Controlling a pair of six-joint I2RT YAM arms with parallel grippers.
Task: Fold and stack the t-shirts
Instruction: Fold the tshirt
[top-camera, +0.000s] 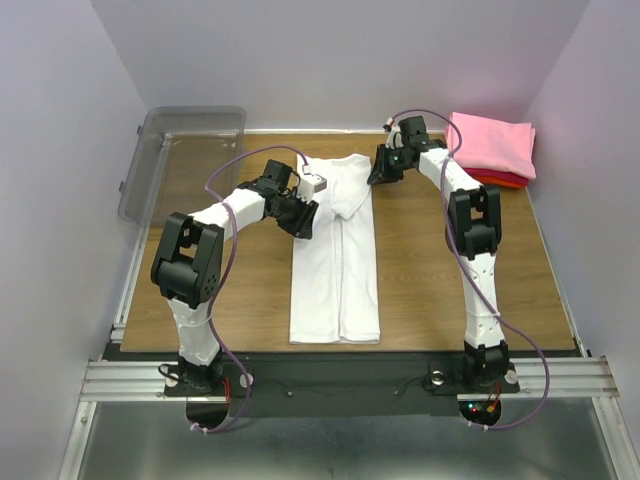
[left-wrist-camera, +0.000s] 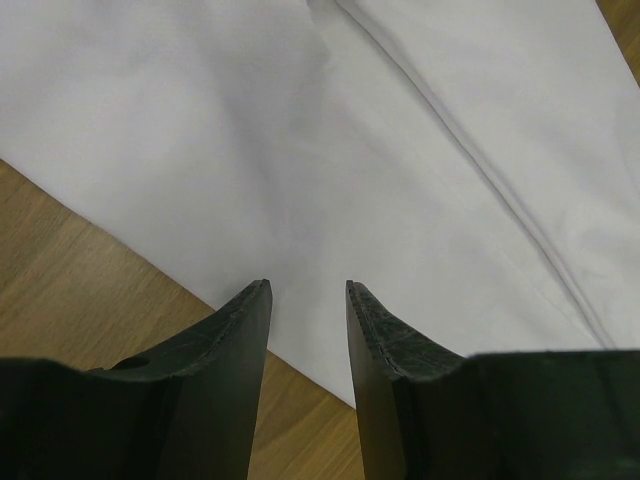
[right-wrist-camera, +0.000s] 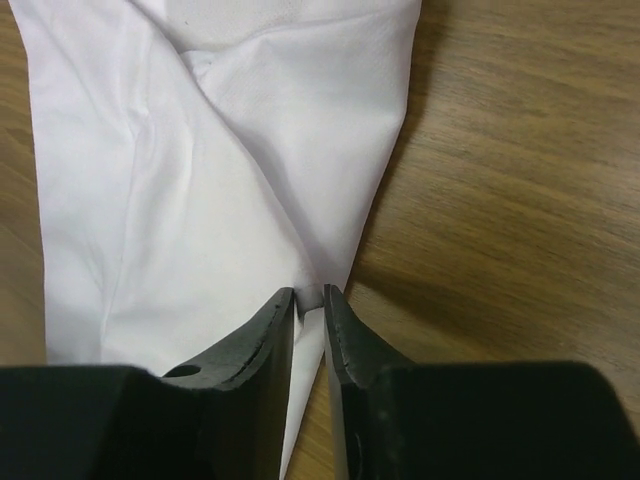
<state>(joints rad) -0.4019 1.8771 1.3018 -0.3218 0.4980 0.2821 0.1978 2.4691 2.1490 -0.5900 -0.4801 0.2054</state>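
The white t-shirt (top-camera: 335, 270) lies in the middle of the table as a long, narrow strip with its sleeves turned in, collar end at the back. My left gripper (top-camera: 305, 218) is at its back left edge. In the left wrist view that gripper (left-wrist-camera: 308, 290) is open, with its fingertips over the cloth (left-wrist-camera: 400, 150) where it meets the wood. My right gripper (top-camera: 376, 178) is at the back right corner. In the right wrist view it (right-wrist-camera: 310, 295) is shut on a fold of the white cloth (right-wrist-camera: 200, 180). A folded pink t-shirt (top-camera: 492, 145) rests on a folded red t-shirt (top-camera: 500, 180) at the back right.
A clear grey plastic bin (top-camera: 185, 160) stands at the back left corner, partly off the wooden table (top-camera: 450, 290). Lilac walls close in the back and both sides. A metal rail carrying both arm bases runs along the near edge.
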